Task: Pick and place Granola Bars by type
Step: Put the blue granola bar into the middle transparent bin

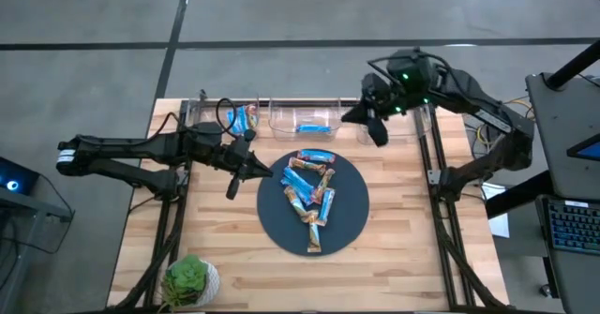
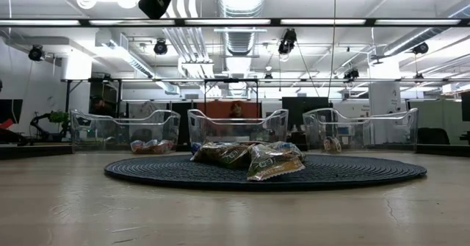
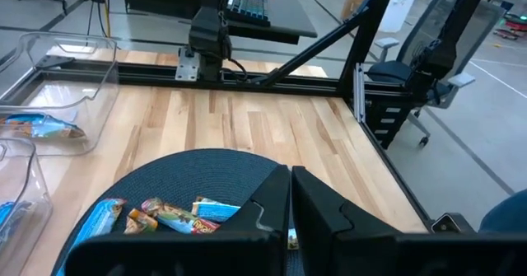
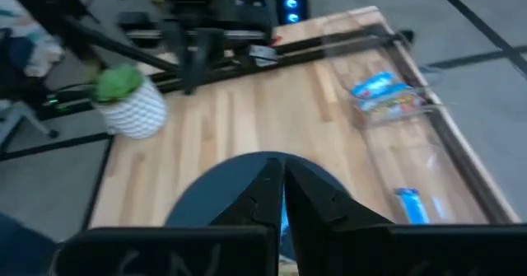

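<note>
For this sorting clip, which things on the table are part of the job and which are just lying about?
Part of the job:
- granola bars piled on the round mat
- three clear bins, bars already in all three
- left gripper, shut, beside the mat
- right gripper, shut, near the bins

Lying about:
- potted plant
- keyboard

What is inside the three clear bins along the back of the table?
The left bin holds blue-and-red bars, the middle bin one blue bar. The right bin is mostly covered by the right arm.

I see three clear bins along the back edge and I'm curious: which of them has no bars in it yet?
None of them: the right bin, under the right arm, has a bar in it too. The left bin holds a blue-and-red bar, and the middle bin a bright blue bar.
</note>
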{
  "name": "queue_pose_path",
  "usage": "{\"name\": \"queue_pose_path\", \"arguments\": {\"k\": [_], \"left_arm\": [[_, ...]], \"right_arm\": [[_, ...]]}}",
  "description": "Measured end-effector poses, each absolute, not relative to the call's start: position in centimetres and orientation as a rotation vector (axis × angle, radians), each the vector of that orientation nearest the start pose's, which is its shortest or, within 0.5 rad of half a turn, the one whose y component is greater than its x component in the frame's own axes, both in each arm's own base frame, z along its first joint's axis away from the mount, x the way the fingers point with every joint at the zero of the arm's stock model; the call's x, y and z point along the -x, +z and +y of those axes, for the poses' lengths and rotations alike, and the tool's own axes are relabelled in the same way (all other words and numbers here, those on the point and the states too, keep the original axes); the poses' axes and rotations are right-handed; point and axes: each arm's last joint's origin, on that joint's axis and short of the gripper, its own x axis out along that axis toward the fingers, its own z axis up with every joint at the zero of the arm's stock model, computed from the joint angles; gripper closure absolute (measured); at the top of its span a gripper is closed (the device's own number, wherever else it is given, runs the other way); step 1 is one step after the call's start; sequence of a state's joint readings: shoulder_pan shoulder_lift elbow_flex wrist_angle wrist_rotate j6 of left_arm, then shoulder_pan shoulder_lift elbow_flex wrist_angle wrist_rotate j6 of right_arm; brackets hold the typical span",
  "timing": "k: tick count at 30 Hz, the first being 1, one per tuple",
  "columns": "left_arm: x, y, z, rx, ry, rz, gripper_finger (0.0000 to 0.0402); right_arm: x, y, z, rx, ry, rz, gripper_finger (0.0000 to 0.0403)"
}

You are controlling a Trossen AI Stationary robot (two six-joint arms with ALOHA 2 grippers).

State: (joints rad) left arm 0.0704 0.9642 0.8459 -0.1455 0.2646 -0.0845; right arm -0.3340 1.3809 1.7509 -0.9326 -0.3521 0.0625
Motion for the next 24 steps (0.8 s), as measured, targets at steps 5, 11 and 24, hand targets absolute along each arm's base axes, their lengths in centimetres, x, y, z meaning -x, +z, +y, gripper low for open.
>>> {"name": "queue_pose_path", "arguments": {"k": [5, 11, 24], "left_arm": [[-21.2, 32.7, 0.7, 0.129, -0.182, 0.262, 0.0402], [-21.2, 32.7, 0.7, 0.126, -0.182, 0.263, 0.0402], [-21.3, 32.8, 0.7, 0.122, -0.185, 0.248, 0.0402]], "right_arm": [[-24.0, 46.4, -5.0, -0.242, 0.079, 0.511, 0.0394], [-24.0, 46.5, -2.6, -0.224, 0.169, 0.513, 0.0394], [-23.8, 43.3, -0.3, -0.256, 0.252, 0.308, 0.0394]]}}
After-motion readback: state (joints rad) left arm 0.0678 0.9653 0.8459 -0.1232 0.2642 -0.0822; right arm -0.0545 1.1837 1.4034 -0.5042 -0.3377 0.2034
